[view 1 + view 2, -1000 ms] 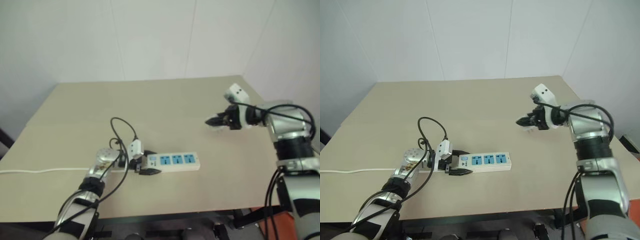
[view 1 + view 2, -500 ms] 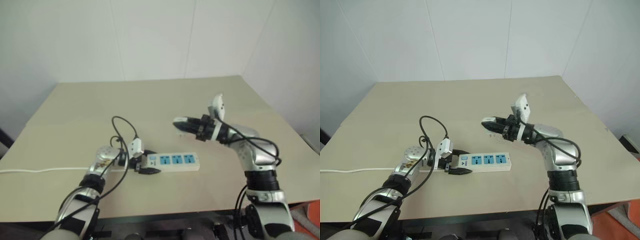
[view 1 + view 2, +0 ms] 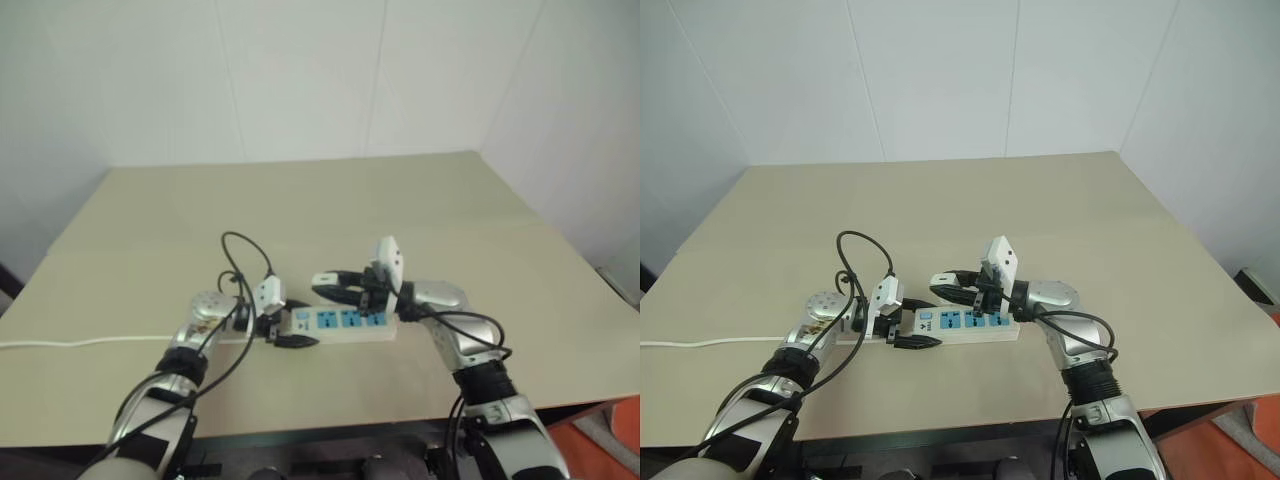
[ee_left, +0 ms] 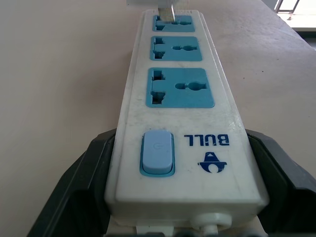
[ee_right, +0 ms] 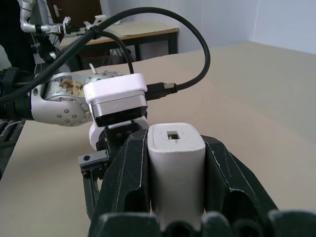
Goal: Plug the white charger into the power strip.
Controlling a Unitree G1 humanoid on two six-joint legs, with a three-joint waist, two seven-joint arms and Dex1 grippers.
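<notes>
White walls close in a beige table that takes up most of the scene. At the left, a thin white cord runs along the table's near part toward the left gripper, whose black fingers are clamped on either side of the switch end of the power strip. That strip lies flat near the table's middle, its long axis running left to right, with a blue switch and three blue sockets in a row. Just above the strip's sockets, the right gripper reaches in from the right and points left, its fingers pinched tightly around the white charger. In the left wrist view, metal prongs hang at the far socket; whether they have entered it I cannot tell.
</notes>
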